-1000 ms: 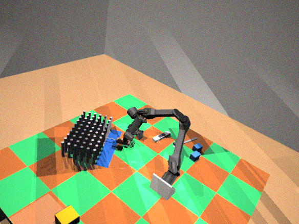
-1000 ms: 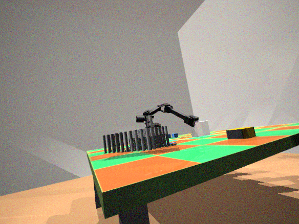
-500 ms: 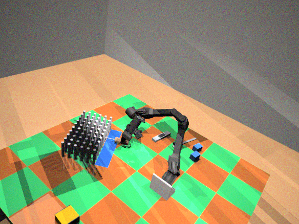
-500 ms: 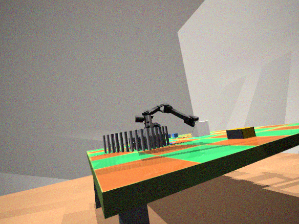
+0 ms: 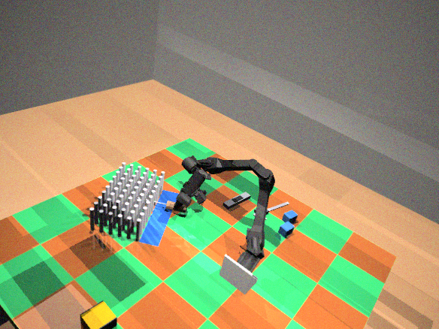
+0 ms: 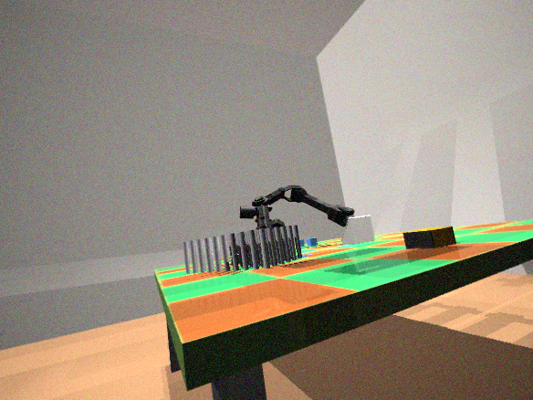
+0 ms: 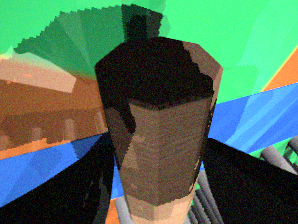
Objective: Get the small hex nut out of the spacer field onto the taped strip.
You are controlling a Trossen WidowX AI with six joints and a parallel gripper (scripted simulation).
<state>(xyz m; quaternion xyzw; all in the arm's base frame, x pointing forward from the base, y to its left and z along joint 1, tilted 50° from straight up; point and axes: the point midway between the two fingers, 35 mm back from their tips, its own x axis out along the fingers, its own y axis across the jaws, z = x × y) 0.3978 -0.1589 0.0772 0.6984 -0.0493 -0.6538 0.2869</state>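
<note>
My gripper (image 5: pixel 175 206) (image 7: pixel 157 150) is shut on the tool's wooden handle (image 5: pixel 170 205) (image 7: pixel 160 145), low beside the blue taped strip (image 5: pixel 152 234) (image 7: pixel 250 120). The handle fills the middle of the wrist view between the dark fingers. In the top view a thin pale shaft (image 5: pixel 160 203) runs from the handle over the strip to the edge of the spacer field; its far end is hidden among the spacers. The metal spacers (image 5: pixel 138 230) (image 6: pixel 187 257) stand upright in rows. The hex nut cannot be made out in any view.
A grey and black block (image 5: pixel 237 200) and a thin light rod (image 5: pixel 278 206) lie beyond the arm. Two blue cubes (image 5: pixel 290 216) (image 5: pixel 286 229) sit near the rod. A grey plate (image 5: pixel 237 275) (image 6: pixel 358 231) stands at the arm's other end. A yellow-topped block (image 5: pixel 98 315) (image 6: pixel 431 237) is farther off.
</note>
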